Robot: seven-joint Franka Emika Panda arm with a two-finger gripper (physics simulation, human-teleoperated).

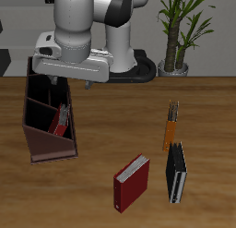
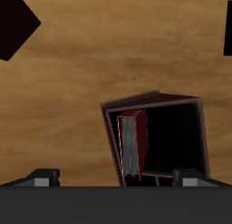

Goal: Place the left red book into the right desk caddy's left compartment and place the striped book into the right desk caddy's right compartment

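Fingers (image 2: 43, 175) spread wide, empty, above the right desk caddy (image 1: 37, 144); the left red book (image 1: 63, 119) stands upright inside its left compartment (image 2: 172, 137).

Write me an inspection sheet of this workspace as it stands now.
Surface: brown wooden table.
Job's things: long dark maroon-brown open-topped desk caddy. A slim dark-red hardcover book stands inside it against a section wall; which section, I cannot tell. The slim black-and-white striped book lies on the table, not yet in the caddy.
Clutter: squarer bright red book beside the striped book; thin orange book farther back.
Grippers: gripper above the caddy, fingers wide apart, holding nothing.
Cables: nothing seen.
Surroundings: potted green plant behind the table.
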